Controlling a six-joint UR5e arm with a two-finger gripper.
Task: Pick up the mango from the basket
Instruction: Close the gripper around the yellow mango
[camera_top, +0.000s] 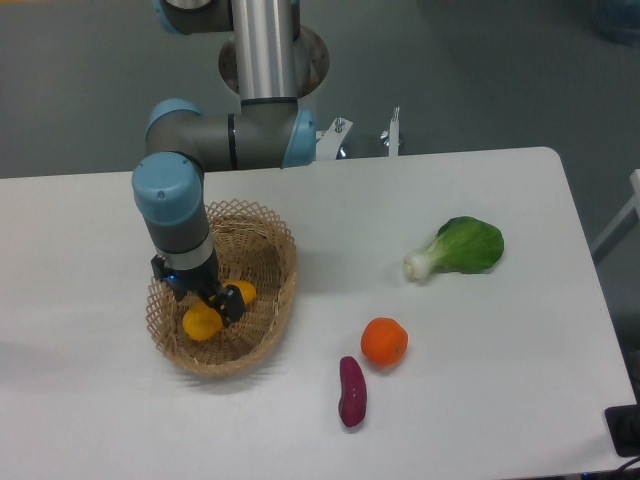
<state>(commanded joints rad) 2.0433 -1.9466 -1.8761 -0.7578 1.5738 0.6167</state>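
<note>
At the left of the frame the tool (203, 299) is down inside the wicker basket (275, 245), straddling the middle of the mango (203, 321), whose yellow ends show on either side of it. Whether the fingers are pinching the fruit or only spread around it cannot be told. The risk: a smooth, rounded skin gripped crosswise may squirt out or pivot on lifting. A fingertip might also snag the weave and drag the light basket along.
</note>
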